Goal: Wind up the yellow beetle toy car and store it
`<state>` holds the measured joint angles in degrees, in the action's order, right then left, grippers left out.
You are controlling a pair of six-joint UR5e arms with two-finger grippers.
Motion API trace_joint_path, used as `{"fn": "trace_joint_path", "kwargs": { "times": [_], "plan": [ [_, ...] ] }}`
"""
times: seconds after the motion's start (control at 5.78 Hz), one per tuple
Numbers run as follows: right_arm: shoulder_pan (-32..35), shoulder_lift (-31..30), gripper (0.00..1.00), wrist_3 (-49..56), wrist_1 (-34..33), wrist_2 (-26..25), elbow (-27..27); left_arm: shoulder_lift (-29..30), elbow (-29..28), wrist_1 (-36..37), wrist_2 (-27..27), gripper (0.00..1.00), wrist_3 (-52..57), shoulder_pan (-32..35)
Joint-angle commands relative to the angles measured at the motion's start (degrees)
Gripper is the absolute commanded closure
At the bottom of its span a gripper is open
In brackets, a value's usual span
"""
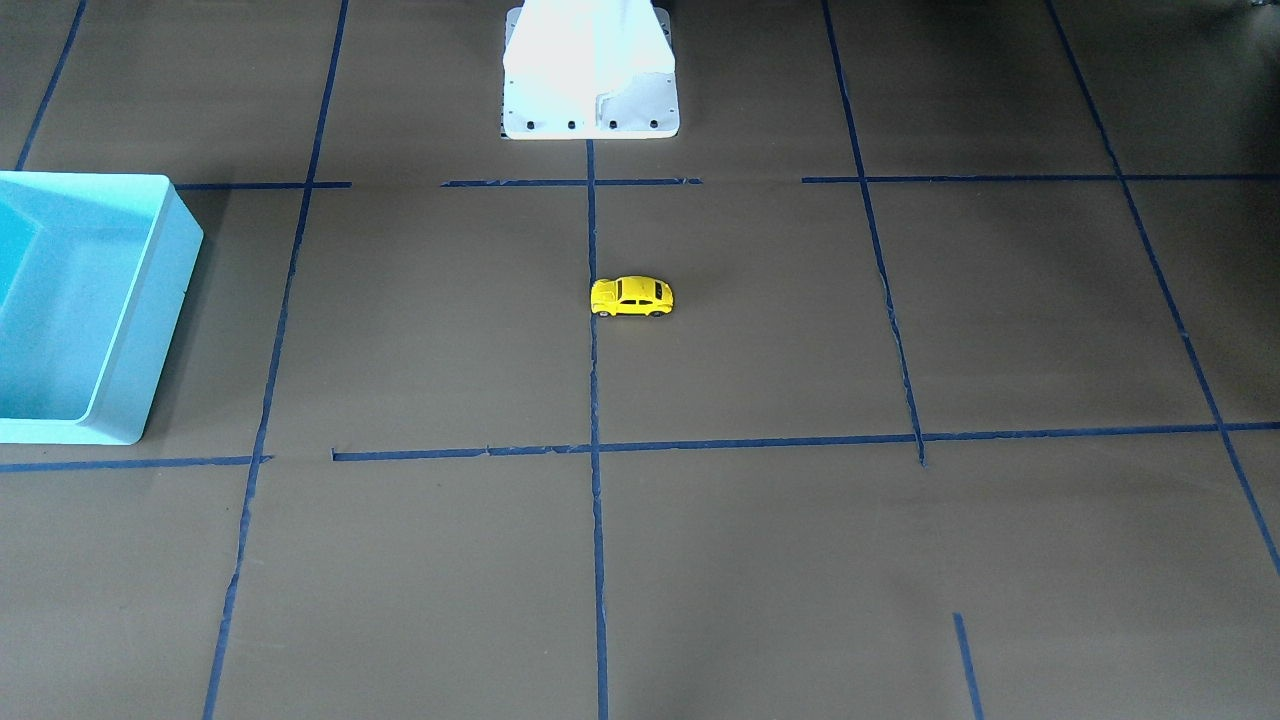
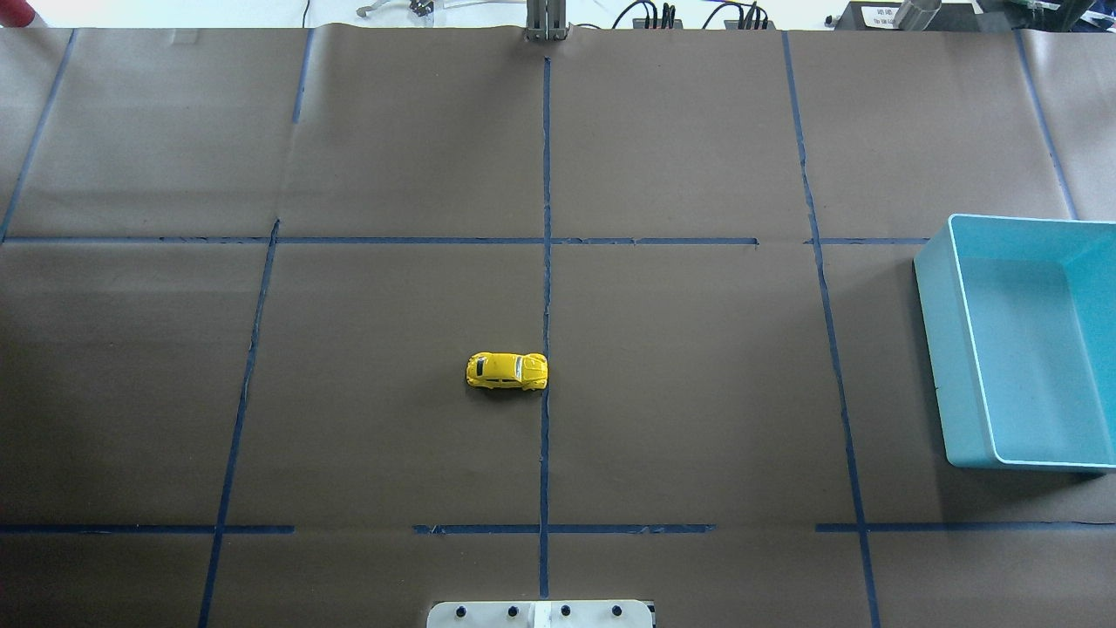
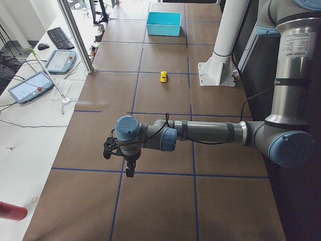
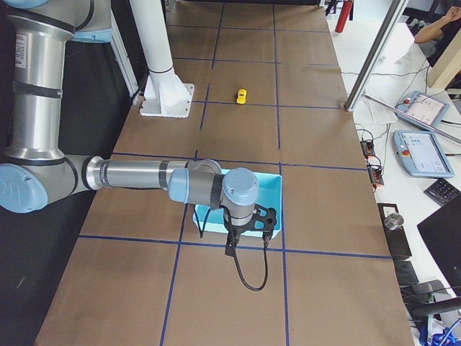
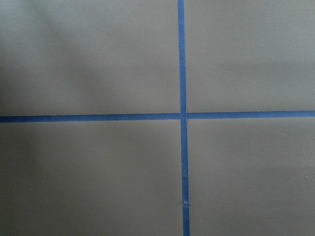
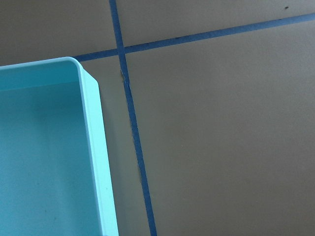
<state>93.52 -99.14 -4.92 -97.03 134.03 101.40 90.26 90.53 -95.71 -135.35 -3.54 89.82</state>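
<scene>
The right hand (image 4: 232, 246) hangs over the teal bin (image 2: 940, 349), near its edge. It shows only in the side view, so I cannot tell whether its fingers are spread or pressed together. Its wrist camera looks down on one rounded corner of the bin (image 6: 93, 147), with blue tape lines (image 6: 133, 142) crossing just beside it. The left hand (image 3: 129, 169) hovers over the table (image 2: 697, 392) at the opposite end from the bin, well apart from it, and I cannot tell its state either. Its wrist camera sees only brown table and a tape crossing. What shows of the bin's inside is plain teal floor and walls. The yellow beetle toy car (image 2: 506, 371) stands on its wheels outside the bin, well apart from it towards the middle of the table. Its end nearer the bin touches the centre tape line, and neither hand is near it. The white robot base (image 1: 590, 90) lies just beyond the car.
</scene>
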Motion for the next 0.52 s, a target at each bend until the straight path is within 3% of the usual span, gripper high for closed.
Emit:
{"fn": "trace_joint_path", "kwargs": {
  "times": [0.0,0.35],
  "plan": [
    [0.0,0.0,0.0,0.0,0.0,0.0,-0.1,0.0,-0.1,0.0,0.1,0.0,-0.1,0.0],
    [0.0,0.0,0.0,0.0,0.0,0.0,-0.1,0.2,-0.3,0.1,0.2,0.0,-0.2,-0.1]
  ]
}}
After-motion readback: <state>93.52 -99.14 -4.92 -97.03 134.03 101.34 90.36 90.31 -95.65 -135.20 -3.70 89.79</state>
